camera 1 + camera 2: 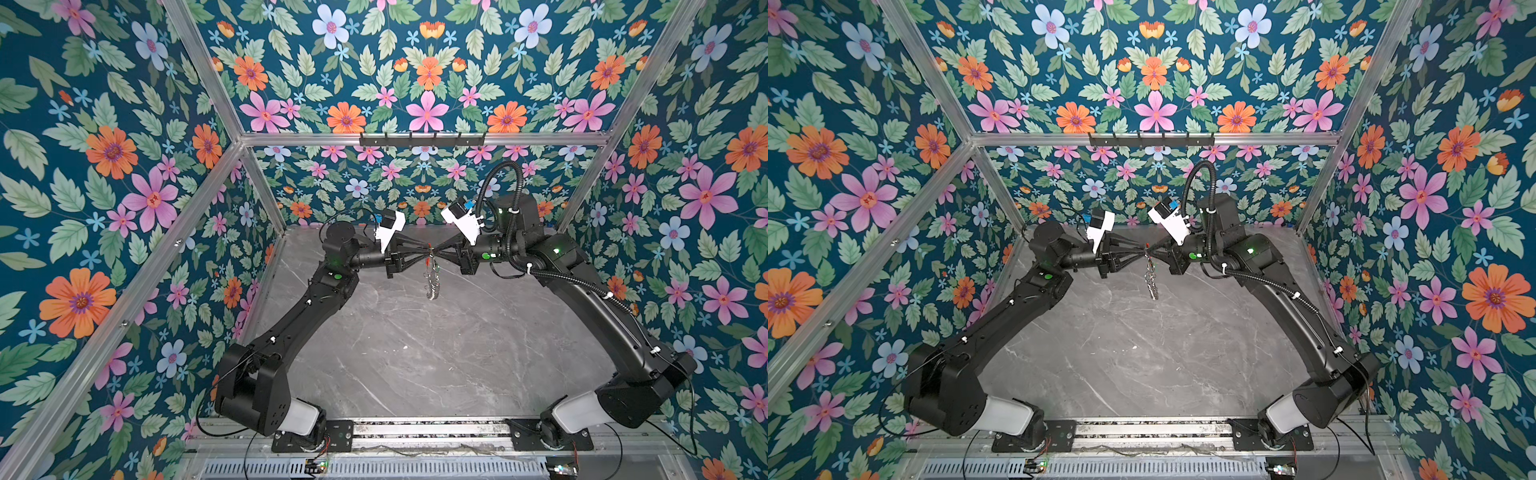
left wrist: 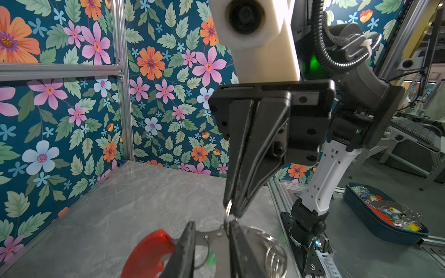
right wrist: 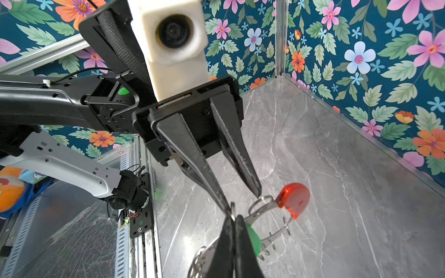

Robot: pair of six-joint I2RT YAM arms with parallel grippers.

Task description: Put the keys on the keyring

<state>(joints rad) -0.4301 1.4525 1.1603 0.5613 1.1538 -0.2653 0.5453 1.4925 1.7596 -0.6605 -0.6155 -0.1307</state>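
Observation:
Both grippers meet tip to tip above the back of the table in both top views. The keyring (image 1: 432, 282) (image 1: 1152, 282) hangs below them. My right gripper (image 3: 234, 217) (image 2: 234, 211) is shut on a small silver ring at the keyring's metal band. The green key (image 3: 254, 237) lies against its finger, and I cannot tell whether that ring is the key's own loop. My left gripper (image 2: 212, 223) (image 3: 242, 198) is open, one finger on each side of the band. The red arc (image 2: 149, 252) (image 3: 295, 198) sits just outside one left finger.
The grey marble tabletop (image 1: 415, 353) lies under the arms, closed in by floral walls and aluminium posts. A black hook rack (image 1: 422, 139) is fixed to the back rail. A dark blue tray (image 2: 368, 223) of coloured tags stands outside the cell.

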